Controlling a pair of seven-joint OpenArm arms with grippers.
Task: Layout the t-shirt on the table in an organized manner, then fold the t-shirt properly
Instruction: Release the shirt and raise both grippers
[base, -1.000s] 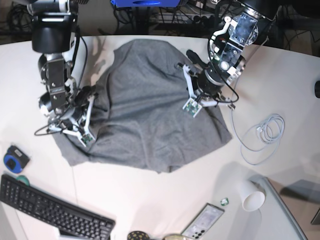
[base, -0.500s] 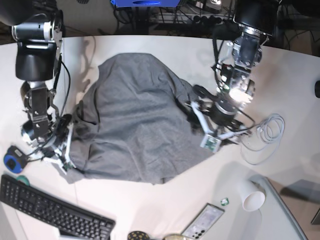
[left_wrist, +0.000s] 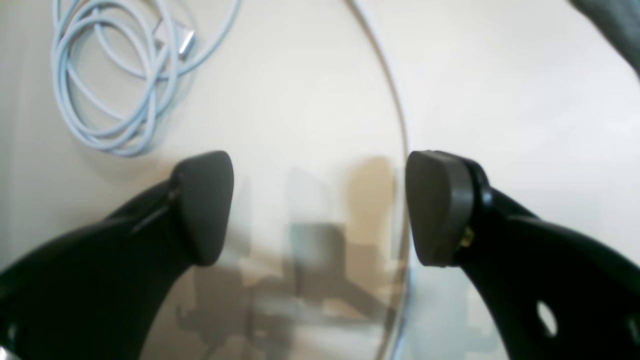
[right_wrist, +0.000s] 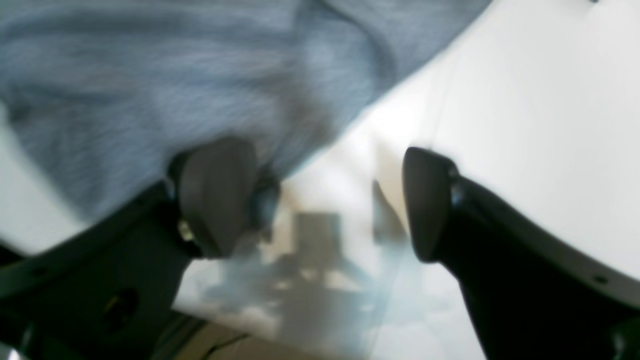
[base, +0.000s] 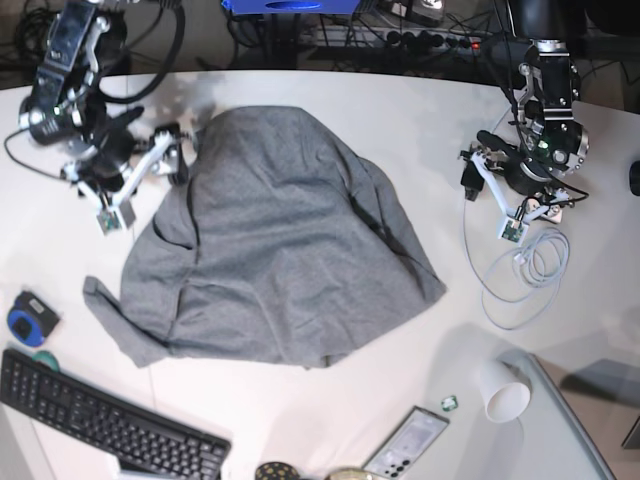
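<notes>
White table (base: 300, 400), t-shirt (base: 270, 250) between both parted claws

One grey t-shirt (base: 275, 245) is seen spread on one white surface (base: 330, 400). Two end effectors are counted: the left end effector (base: 520, 205) to the right of the t-shirt and the right end effector (base: 135, 185) at its upper left edge. One coiled white cable (base: 525, 270) is found to the right of the t-shirt. One paper cup (base: 503, 392), one phone (base: 405, 445) and one black keyboard (base: 105, 425) are counted below the t-shirt. One blue tape measure (base: 28, 318) is seen to its lower left.
</notes>
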